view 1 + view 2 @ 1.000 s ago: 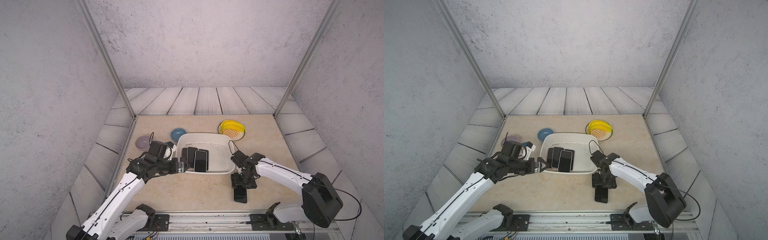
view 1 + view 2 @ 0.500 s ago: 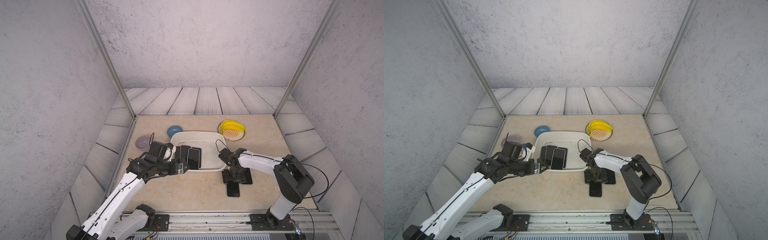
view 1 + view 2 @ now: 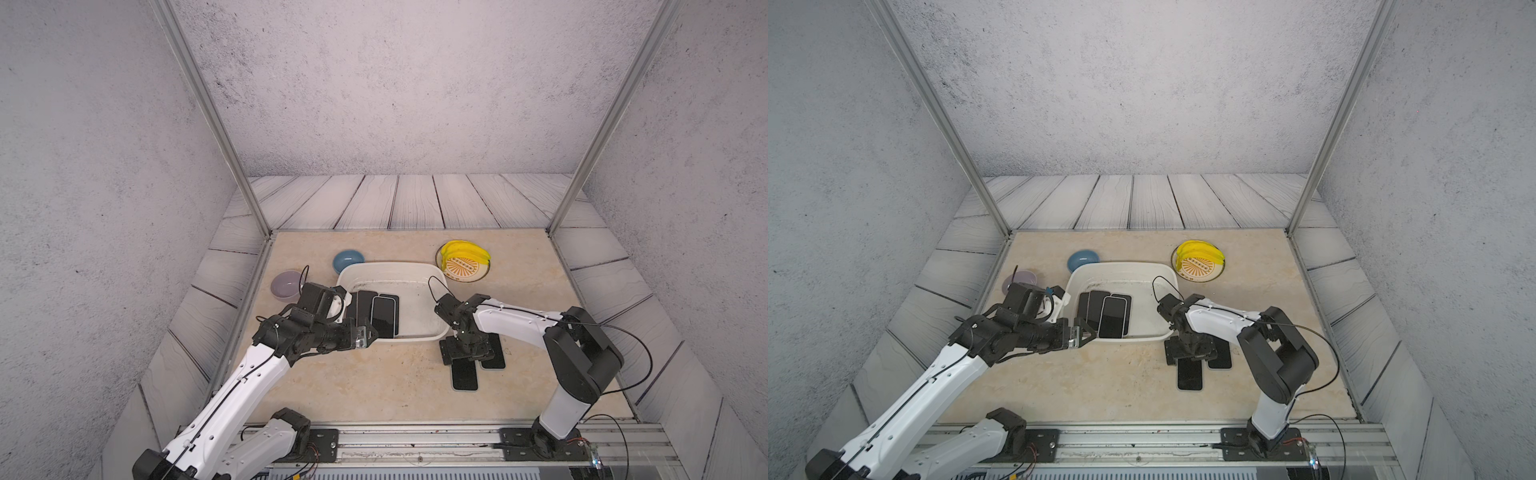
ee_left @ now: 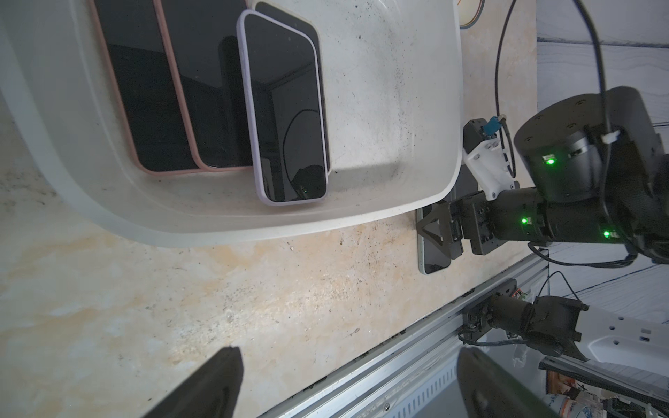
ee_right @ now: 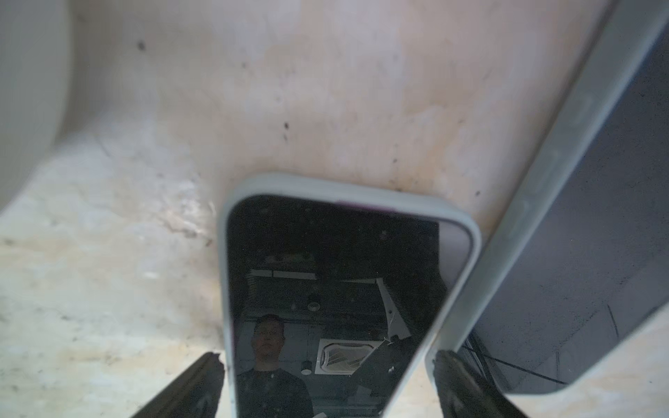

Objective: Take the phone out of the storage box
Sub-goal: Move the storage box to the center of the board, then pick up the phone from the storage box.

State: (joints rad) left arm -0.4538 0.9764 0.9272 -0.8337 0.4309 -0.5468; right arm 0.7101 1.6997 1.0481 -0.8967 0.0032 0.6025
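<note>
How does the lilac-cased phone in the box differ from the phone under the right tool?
The lilac-cased phone rests stacked on other phones inside the storage box; the phone under the right tool lies on the table. Its case looks pale grey-green, not lilac. Both lie screen up, dark.

Storage box (image 3: pixel 415 303) mid-table (image 3: pixel 374 382). Stack of phones (image 3: pixel 383 316) in box, left half, overlapping. First bowl (image 3: pixel 348 261) just behind box's back-left corner; second bowl (image 3: pixel 286 284) further left. Plate (image 3: pixel 465 268) behind-right of box, bananas (image 3: pixel 463 251) on it. Front phone (image 3: pixel 464 376) and side phone (image 3: pixel 494 353) on table before box's front-right corner, side by side. Right gripper (image 3: pixel 467 353) above them.
</note>
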